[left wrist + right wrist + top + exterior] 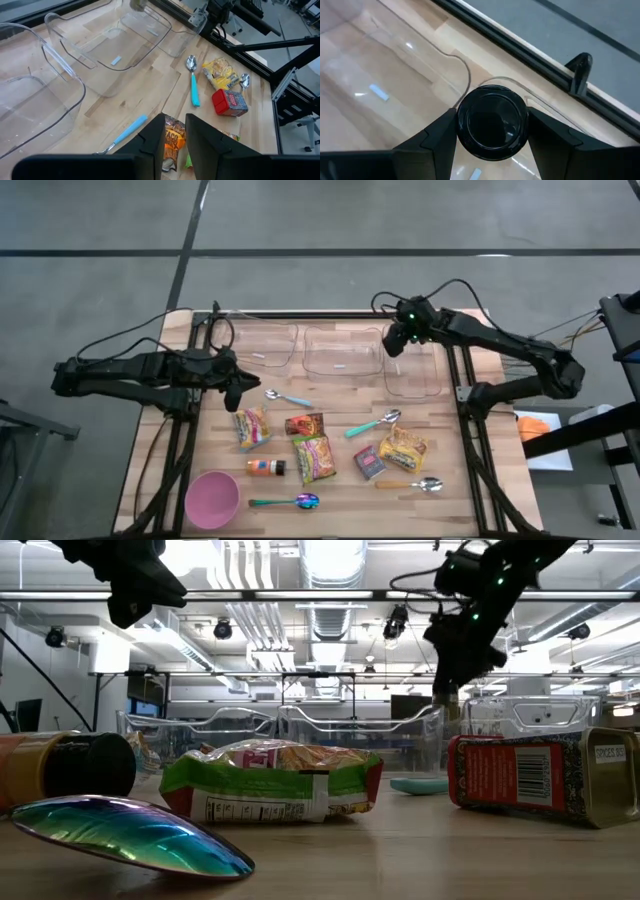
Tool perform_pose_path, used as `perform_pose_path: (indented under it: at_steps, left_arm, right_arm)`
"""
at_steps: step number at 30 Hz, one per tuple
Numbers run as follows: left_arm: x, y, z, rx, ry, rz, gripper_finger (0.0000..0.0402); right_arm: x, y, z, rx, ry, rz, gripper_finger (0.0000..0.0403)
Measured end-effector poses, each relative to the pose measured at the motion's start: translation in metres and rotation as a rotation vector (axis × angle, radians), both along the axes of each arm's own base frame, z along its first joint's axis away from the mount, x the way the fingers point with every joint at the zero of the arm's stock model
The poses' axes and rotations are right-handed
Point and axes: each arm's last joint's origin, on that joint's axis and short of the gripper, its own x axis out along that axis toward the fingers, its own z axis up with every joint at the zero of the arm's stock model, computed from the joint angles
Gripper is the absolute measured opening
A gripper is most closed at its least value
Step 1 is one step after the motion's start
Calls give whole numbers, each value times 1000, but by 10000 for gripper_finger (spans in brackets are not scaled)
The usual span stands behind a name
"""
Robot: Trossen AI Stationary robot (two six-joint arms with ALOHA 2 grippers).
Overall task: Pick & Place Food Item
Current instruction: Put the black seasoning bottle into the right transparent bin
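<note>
Wooden table (440, 500) carries three clear bins along its far edge. Right gripper (492, 125), clamped on a black-lidded jar (492, 123), hangs over the right bin (415, 385). Left gripper (176, 131), fingers slightly apart and empty, waits near the left edge.

Grey floor (300, 220), ceiling strip lights (330, 595), exposed ducts (330, 560) overhead.

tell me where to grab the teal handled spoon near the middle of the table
Probably the teal handle, from straight above with fingers across it. The teal-handled spoon lies flat and the handle is straight and narrow, with bare wood either side.
</note>
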Motion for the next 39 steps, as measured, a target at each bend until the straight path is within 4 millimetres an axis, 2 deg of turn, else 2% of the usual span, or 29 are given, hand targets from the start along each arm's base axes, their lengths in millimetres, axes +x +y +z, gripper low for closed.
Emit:
perform_pose_path:
  at_steps: [5,10,15,34,39]
  left_arm:
    - [0,0,0,0,0,0,86]
    - [0,0,0,-17,-3,11,86]
    - [0,0,0,-16,-3,18,86]
    - [0,0,0,-17,-4,23,86]
    - [0,0,0,-19,-4,24,86]
  right_arm:
    - [4,-3,-24,22,36,-10,198]
    - [-4,2,-42,11,-38,-52,198]
    - [-8,5,-47,9,-28,-57,198]
    - [-2,0,-56,-10,20,-36,199]
    - [-3,1,-58,1,33,-31,263]
